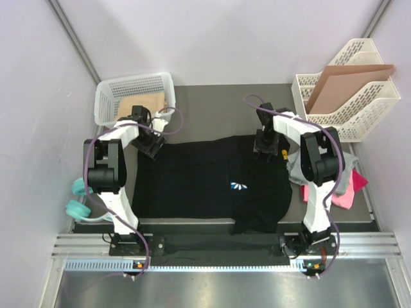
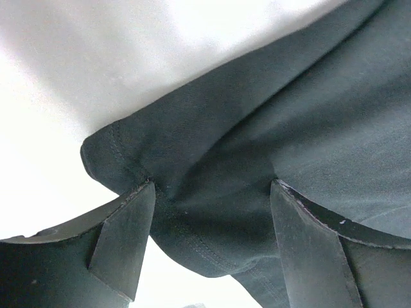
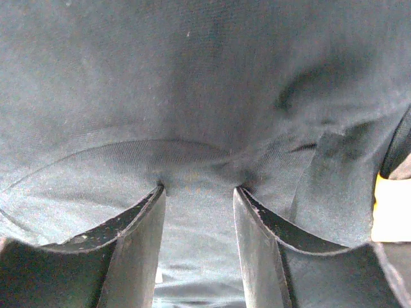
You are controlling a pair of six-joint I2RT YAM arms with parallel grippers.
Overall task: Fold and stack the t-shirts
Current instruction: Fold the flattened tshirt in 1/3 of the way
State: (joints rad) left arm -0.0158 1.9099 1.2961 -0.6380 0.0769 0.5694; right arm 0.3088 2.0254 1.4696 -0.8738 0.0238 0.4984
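Pale lilac walls [image 1: 212, 38], metal corner struts [image 1: 74, 38], dark grey table [image 1: 212, 108], white mesh basket [image 1: 128, 86] far left, cream file rack [image 1: 350, 125] far right, soft even light

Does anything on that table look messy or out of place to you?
Yes. The black t-shirt lies mostly flat, but its near right corner is bunched up. The grey t-shirt and pink t-shirt sit crumpled in a heap beside it.

The black t-shirt [image 1: 192, 183] lies spread mostly flat, its small white-and-blue chest logo [image 1: 237, 186] facing up and its near right corner rumpled. The grey t-shirt [image 1: 294, 169] lies crumpled at its right edge, with the bright pink t-shirt [image 1: 345, 197] bunched just beyond.
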